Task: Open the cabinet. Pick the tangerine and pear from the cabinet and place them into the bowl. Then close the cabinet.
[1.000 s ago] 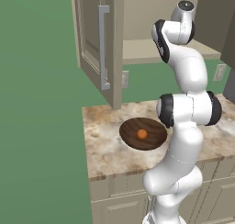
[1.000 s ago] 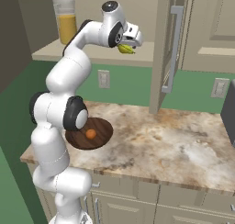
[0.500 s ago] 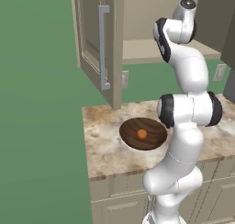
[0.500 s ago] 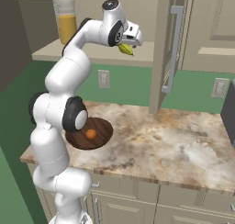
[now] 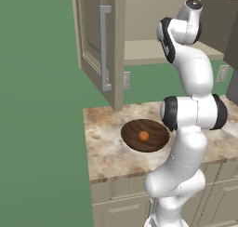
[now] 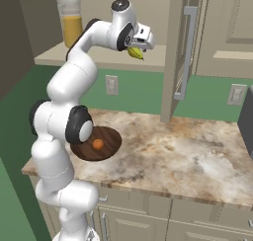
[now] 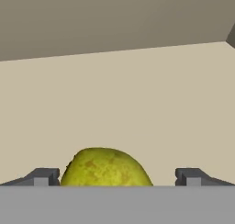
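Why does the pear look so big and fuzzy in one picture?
In the hand view the pear sits right by the camera, between the open claw tips, so it looms large with soft edges; in the right base view it looks small and sharper, and the bowl casts a soft shadow.

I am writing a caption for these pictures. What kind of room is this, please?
Most likely a kitchen, a rendered one: a beige wall cabinet stands open above a marbled stone counter, and a wooden bowl with a tangerine sits on that counter.
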{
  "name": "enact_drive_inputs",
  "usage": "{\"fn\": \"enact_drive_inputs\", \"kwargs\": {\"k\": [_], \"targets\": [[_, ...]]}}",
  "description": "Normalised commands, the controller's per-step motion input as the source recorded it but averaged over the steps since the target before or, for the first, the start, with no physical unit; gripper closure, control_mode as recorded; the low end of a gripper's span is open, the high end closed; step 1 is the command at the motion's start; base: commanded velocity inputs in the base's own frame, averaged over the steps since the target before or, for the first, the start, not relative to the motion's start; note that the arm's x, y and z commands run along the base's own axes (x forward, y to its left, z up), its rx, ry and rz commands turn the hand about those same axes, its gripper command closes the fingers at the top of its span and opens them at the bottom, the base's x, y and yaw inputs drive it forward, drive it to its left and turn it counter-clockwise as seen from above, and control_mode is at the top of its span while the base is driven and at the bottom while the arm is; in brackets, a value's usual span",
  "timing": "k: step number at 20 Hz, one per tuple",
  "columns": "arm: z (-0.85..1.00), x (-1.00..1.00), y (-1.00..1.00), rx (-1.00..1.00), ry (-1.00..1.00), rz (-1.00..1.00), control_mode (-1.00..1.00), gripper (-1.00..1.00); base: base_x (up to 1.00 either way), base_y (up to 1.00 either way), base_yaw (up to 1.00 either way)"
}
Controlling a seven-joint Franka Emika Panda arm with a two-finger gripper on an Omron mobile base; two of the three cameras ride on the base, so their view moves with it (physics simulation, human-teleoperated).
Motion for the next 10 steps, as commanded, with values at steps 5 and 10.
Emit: {"fn": "enact_drive_inputs", "kwargs": {"k": [5, 10], "targets": [[-0.11, -0.1, 0.0, 0.0, 0.0, 0.0, -1.0, -1.0, 0.0, 0.0, 0.0], [-0.36, -0.09, 0.0, 0.0, 0.02, 0.0, -1.0, -1.0, 0.0, 0.0, 0.0]]}}
